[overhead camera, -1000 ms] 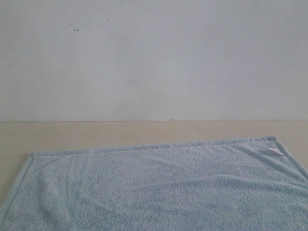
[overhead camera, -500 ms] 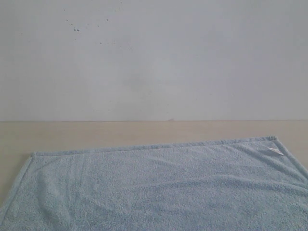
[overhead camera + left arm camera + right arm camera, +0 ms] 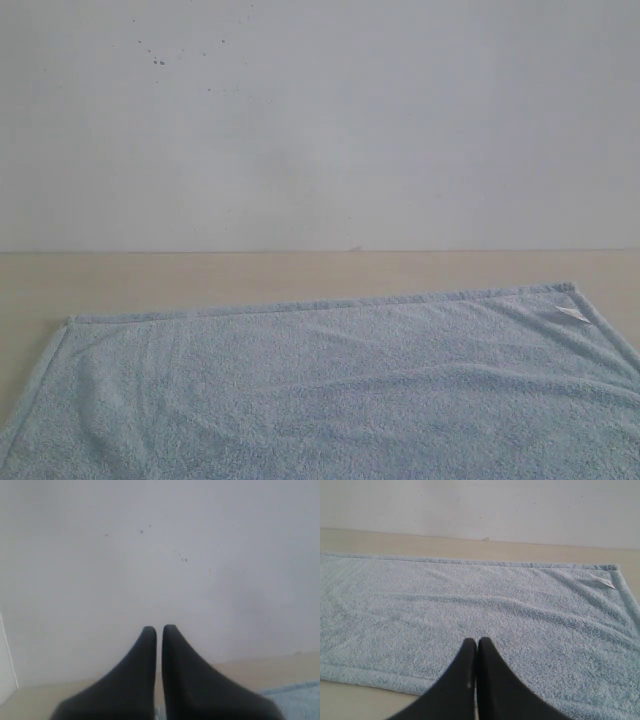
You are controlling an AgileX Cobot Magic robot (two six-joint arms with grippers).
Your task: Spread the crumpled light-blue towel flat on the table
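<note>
Plain off-white wall [image 3: 400, 130] — a few dark specks [image 3: 158, 61] toward its upper left.

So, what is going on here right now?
The towel lies spread out on the table, nearly flat, with only soft ripples and its white tag near one corner. Neither gripper holds it: the left gripper is shut and faces the wall, and the right gripper is shut and points over the towel.
</note>
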